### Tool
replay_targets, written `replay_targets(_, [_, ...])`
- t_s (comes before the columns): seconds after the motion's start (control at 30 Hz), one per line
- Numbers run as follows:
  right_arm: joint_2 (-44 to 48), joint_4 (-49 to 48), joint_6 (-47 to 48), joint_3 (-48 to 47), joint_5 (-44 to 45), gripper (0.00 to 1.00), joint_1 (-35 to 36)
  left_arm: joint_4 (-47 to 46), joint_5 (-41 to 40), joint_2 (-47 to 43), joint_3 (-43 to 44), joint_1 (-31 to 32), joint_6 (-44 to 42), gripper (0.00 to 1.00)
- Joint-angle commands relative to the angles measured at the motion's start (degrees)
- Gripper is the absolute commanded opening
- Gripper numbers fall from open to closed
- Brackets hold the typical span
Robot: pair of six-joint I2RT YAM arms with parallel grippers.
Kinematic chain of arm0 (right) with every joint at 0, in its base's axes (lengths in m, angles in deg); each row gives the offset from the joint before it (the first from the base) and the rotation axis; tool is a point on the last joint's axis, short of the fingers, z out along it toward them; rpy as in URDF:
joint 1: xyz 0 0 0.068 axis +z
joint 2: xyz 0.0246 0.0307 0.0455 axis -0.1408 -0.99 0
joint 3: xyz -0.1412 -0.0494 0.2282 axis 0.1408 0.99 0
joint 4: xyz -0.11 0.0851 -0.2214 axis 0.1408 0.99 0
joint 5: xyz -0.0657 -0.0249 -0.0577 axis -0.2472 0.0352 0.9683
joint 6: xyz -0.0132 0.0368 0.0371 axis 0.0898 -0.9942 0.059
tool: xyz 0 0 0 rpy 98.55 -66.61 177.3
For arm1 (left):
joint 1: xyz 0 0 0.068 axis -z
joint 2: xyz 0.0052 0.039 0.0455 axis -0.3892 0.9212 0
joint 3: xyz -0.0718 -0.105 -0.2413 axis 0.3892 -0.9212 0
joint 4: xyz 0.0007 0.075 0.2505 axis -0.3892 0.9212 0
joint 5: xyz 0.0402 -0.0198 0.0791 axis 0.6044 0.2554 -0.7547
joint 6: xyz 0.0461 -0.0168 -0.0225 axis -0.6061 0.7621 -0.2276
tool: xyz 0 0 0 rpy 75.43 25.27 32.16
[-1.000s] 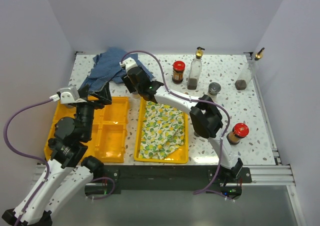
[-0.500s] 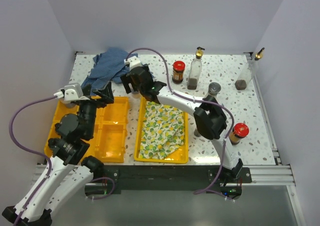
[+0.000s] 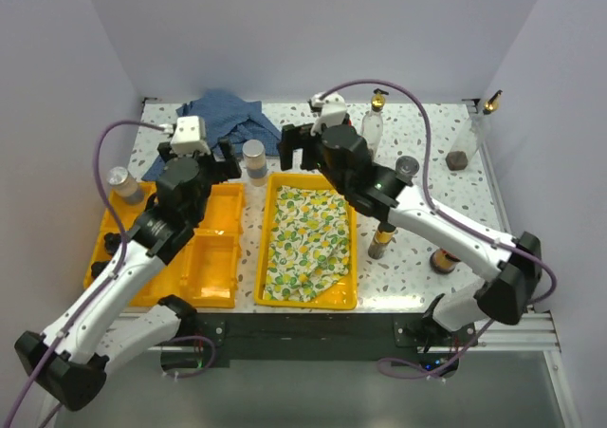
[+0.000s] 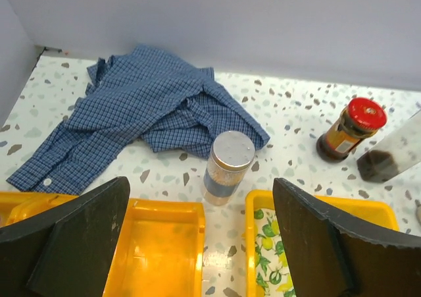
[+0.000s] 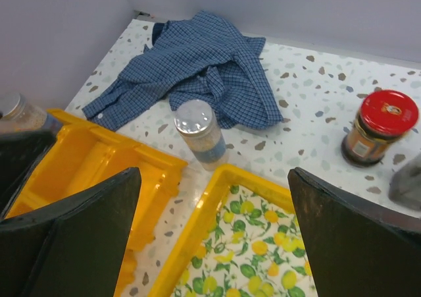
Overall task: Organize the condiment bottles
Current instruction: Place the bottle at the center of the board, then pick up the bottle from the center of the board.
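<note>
The left hand (image 4: pixel 197 198) and the right hand (image 5: pixel 214 178) hang spread and empty over the far ends of the yellow trays (image 4: pixel 164 244), and beyond them a grey-capped shaker (image 4: pixel 227 168) stands on the tabletop (image 4: pixel 296 106) just before a blue shirt (image 4: pixel 145 106), with a red-lidded jar (image 4: pixel 348 129) off to the right.

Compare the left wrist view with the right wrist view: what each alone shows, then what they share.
Left wrist only: a glass bottle with dark fill; the right view has just a grey blur there. Right wrist only: a second shaker at the left edge. Both: the shirt, the shaker by it, the red-lidded jar.
</note>
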Motion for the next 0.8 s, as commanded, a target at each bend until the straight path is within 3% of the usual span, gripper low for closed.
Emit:
replay_targets(0.0, [8.5,-8.3,-0.5,10.1,2.2,0.98,0.1,10.4,2.0,11.4,10.7,-1.0,-1.1,0.96])
replay_targets(0.2, [14.6,-11.3,-0.8,14.8,1.5,0.99,0.1,18.1,13.1,27.4,21.7,-6.7,-2.0,0.93])
replay_targets(0.37, [16.3,-10.2,1.5,15.1,2.5,0.99,0.2,16.7,19.5,34.5,25.5,-8.2,-3.8,0.91])
replay_targets(0.77, [17.3,-11.7,3.7,16.9,3.1,0.99,0.1,20.2,18.9,47.9,34.7,-8.5,-4.9,0.89])
